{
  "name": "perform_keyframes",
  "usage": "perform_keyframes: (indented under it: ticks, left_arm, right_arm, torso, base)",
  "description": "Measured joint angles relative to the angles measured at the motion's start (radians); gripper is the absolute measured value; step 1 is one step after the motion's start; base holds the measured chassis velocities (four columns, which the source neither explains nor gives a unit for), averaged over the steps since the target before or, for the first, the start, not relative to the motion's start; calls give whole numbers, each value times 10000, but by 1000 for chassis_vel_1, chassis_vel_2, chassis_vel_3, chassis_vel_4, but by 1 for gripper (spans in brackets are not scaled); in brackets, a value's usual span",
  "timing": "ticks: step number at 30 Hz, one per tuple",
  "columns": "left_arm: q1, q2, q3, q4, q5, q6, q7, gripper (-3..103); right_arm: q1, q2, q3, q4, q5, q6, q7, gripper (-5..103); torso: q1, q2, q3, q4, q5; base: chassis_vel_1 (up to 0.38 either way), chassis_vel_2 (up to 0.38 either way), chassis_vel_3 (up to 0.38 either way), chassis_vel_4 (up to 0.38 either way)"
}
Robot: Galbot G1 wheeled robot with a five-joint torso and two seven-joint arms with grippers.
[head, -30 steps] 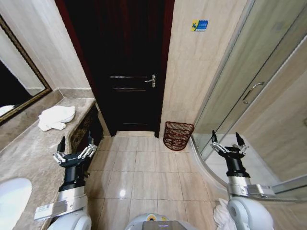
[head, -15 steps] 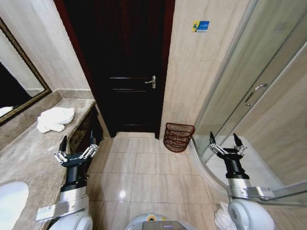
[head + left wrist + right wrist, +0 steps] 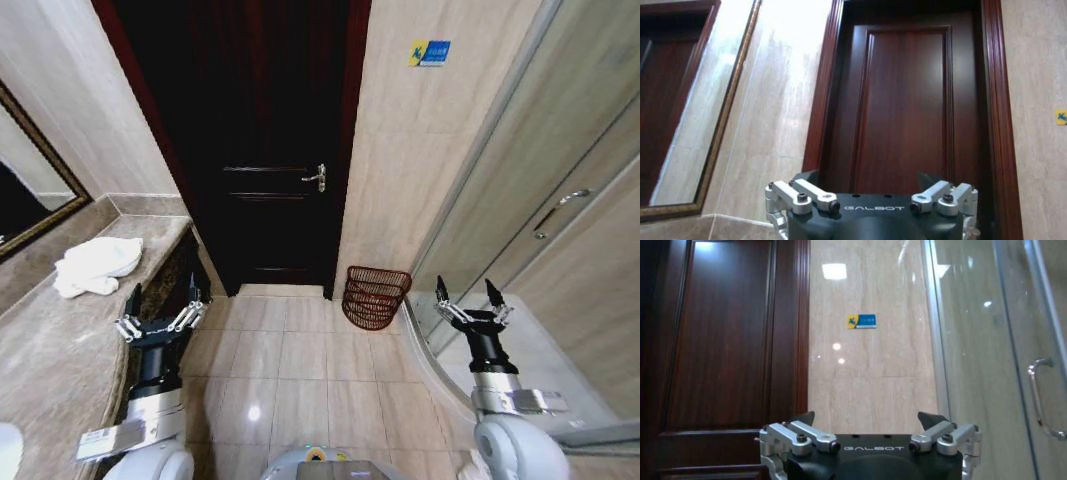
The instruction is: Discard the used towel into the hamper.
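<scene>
Camera view has been swung right; towel [image 3: 93, 266] is left on counter [image 3: 60, 350], hamper [image 3: 376, 296] ahead. Left gripper [image 3: 159, 303] and right gripper [image 3: 474, 299] are held raised with fingers spread, nothing grasped.

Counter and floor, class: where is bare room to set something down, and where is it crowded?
Free: marble counter between the towel and the left gripper; floor tiles between both open grippers, right gripper. Crowded: the corner holding the hamper beside the shower glass.
</scene>
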Motion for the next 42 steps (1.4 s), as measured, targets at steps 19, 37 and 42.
perform_keyframes:
  ticks: [19,37,42]
  left_arm:
    - [2,10,-3,9,-11,-15,9,98]
    - [3,25,18,62,2,-30,47,98]
    - [-10,28,-1,82,-52,-29,34,98]
  right_arm:
    - [-1,35,-14,-9,-139,-12,-30,100]
    - [177,-57,-74,-161,-122,202,98,100]
    - [174,-68,-64,-229,-99,279,114,100]
  torso:
    - [-2,1,-1,0,1]
    - [2,1,0,0,-2]
    - [4,0,1,3,-4]
  base:
    - [-85,99,79,-104]
    - [110,208,-111,-215]
    - [79,99,-46,-107]
